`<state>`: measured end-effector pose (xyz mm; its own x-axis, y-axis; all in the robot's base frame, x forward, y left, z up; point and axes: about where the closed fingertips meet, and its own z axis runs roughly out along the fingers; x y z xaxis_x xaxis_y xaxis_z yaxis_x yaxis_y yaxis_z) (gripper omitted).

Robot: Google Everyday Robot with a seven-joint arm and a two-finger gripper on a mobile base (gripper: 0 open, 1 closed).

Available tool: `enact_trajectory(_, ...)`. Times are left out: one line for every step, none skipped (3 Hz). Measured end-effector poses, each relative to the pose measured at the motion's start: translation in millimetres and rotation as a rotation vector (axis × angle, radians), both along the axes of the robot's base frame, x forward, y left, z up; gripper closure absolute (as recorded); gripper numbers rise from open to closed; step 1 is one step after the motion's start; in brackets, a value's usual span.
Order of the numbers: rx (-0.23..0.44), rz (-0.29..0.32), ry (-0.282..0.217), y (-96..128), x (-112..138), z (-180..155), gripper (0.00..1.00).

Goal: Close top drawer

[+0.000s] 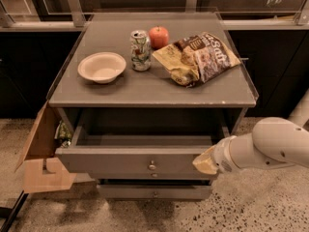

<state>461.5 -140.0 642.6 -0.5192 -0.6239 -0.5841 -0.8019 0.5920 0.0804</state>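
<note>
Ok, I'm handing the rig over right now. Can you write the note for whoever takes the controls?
The hand is at the right end of the top drawer front panel; contact can't be confirmed.
The top drawer is pulled well out, its knob at the panel's centre.
Done: the hand is in position at the panel.
Left: push the panel straight in until flush, probably gently, since a bowl, can, apple and chip bag sit on the cabinet top.
</note>
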Motion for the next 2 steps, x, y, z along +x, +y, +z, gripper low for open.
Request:
enact_trajectory(-0.002,-0.002,-0.003,-0.7,2.0,-0.2,1.0)
enact_trajectory(-0.026,0.006,-0.013,-2.6,24.9,-2.2,1.0)
